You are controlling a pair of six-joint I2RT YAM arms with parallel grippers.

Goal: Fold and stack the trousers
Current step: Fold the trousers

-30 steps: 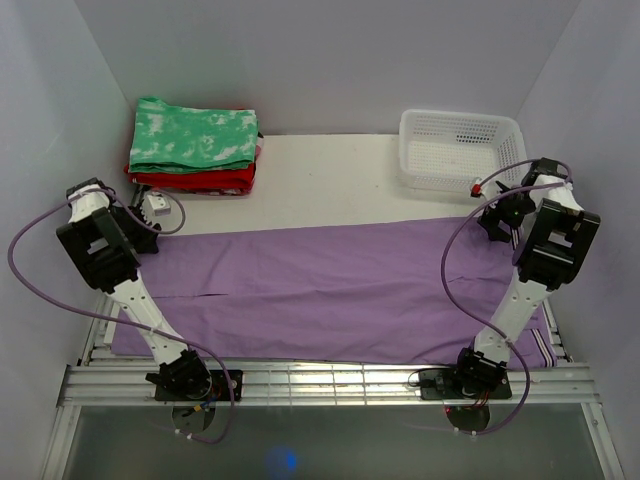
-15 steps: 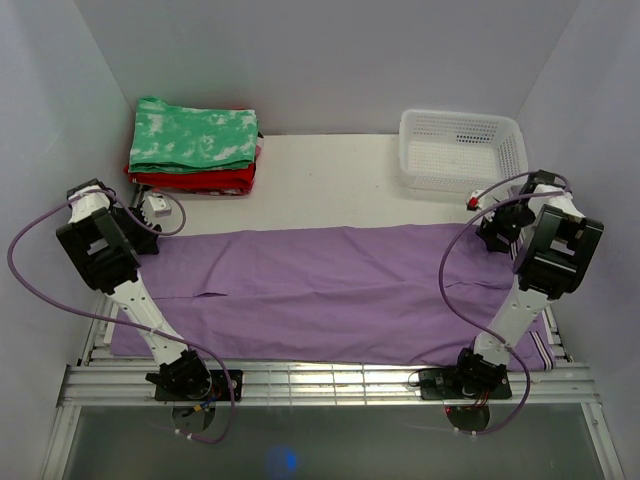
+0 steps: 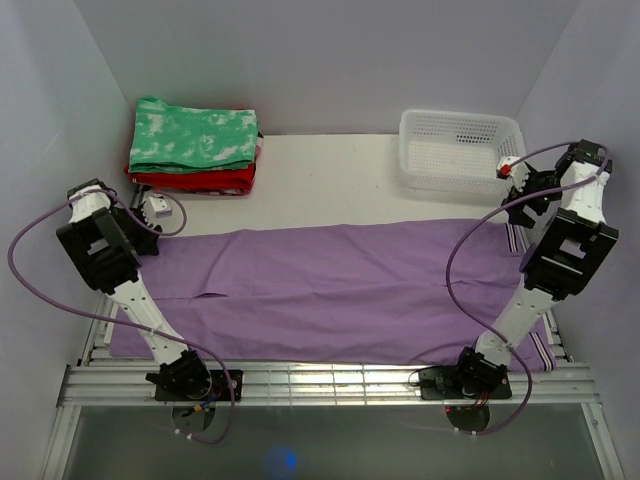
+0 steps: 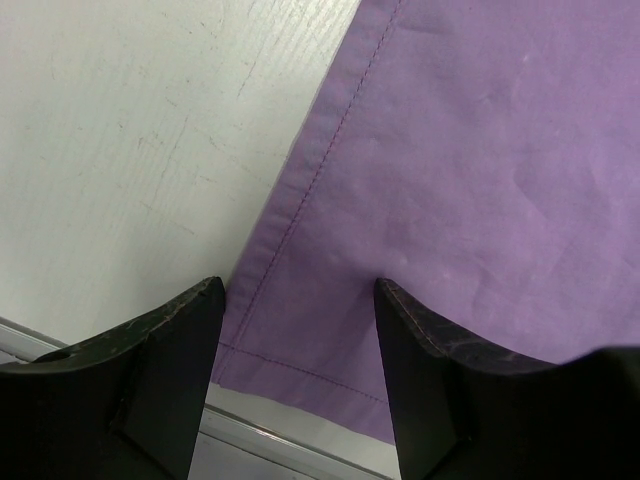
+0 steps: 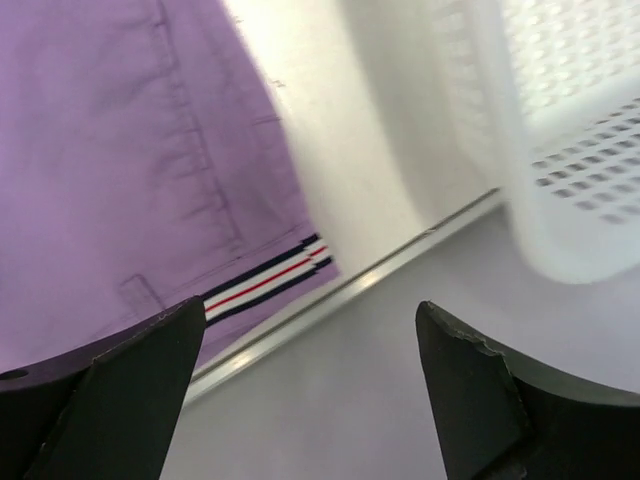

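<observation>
**While both grippers hang open, trousers lie flat and unfolded lengthwise**

As neither arm has hold of anything, the fold is judged not yet begun.

- Trousers: spread on the near half of the desk, long axis left to right, reaching almost from edge to edge. Striped waistband at the right end, leg hems at the left.
- Left gripper: jaws wide apart, empty. A hem corner lies directly below and between the fingers, at the cloth's far-left corner. This arm is the nearer one.
- Right gripper: jaws wide apart, empty, raised near the desk's far-right corner; the waistband corner lies off to its left, apart from it.
- Basket, far-right corner: looks empty.
- Far-left corner: green garment stacked on red garment.

Judgement: the right arm must come down onto the waistband before both ends can be lifted together.
</observation>
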